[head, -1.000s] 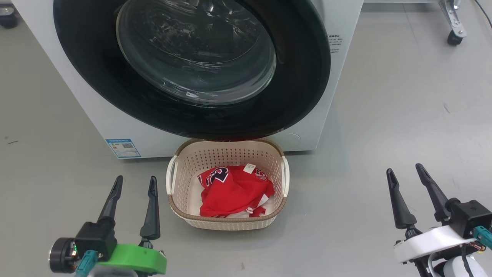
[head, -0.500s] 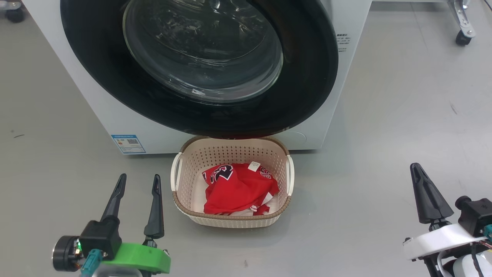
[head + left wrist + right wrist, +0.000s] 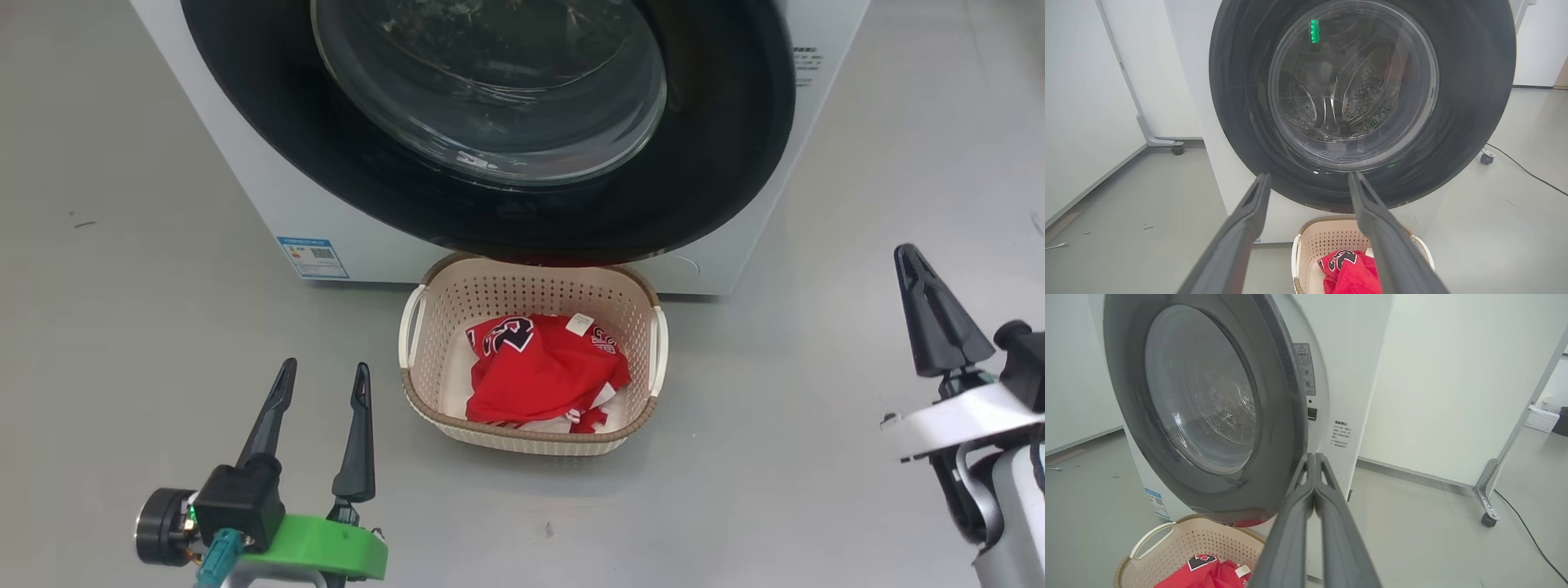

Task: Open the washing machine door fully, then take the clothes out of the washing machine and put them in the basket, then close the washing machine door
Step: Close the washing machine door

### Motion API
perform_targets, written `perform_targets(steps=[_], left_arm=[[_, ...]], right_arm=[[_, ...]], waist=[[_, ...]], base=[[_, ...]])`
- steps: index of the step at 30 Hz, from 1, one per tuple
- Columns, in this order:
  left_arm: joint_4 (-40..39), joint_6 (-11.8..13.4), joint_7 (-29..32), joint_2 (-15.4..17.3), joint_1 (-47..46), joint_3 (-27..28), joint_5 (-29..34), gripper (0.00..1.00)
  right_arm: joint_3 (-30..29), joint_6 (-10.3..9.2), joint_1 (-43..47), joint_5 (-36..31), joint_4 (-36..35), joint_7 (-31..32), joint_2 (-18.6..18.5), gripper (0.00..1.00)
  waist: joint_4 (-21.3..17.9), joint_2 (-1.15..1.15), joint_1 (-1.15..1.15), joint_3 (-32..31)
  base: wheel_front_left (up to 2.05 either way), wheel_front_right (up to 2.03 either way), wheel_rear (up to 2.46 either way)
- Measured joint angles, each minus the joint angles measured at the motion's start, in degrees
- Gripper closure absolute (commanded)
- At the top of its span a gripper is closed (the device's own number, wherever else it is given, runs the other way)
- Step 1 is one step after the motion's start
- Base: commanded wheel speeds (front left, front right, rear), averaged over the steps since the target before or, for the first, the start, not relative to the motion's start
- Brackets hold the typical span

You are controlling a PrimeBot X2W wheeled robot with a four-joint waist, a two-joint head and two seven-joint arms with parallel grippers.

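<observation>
The washing machine (image 3: 245, 184) stands ahead with its black round door (image 3: 718, 163) swung almost against it. In the right wrist view the washing machine door (image 3: 1284, 416) stands ajar, its right edge off the white front (image 3: 1347, 355). On the floor below the door sits the cream basket (image 3: 531, 292), and the red clothes (image 3: 543, 371) lie inside it. My left gripper (image 3: 323, 367) is open, left of the basket, holding nothing. My right gripper (image 3: 904, 253) is shut and empty, well to the right of the basket; its closed tips (image 3: 1312, 455) point at the door's right edge.
A blue label (image 3: 312, 257) marks the machine's lower left corner. A metal frame leg on a caster (image 3: 1488, 498) and a black cable (image 3: 1527, 535) are on the floor right of the machine. Another caster (image 3: 1176, 149) stands at its left by a white panel.
My right gripper has shut and has moved forward toward the machine. The head camera has shifted, so the machine and basket sit further right and higher in view.
</observation>
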Motion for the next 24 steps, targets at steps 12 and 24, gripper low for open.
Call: perform_targets(steps=[12,24], left_arm=[[-1.62,0.00,-0.47,-0.38,-3.10,-3.58,0.02,0.00],[-1.75,0.00,-1.87,-0.54,-6.40,-5.53,-0.25,0.00]], right_arm=[[4.72,0.01,-14.27,-0.86,-1.54,4.14,-5.80,1.00],[11.14,0.02,-25.08,2.67,-0.75,7.20,-10.45,1.00]], waist=[[5.20,0.00,0.00,5.51],[10.16,0.00,0.00,11.28]], base=[[0.00,0.00,0.00],[0.00,0.00,0.00]])
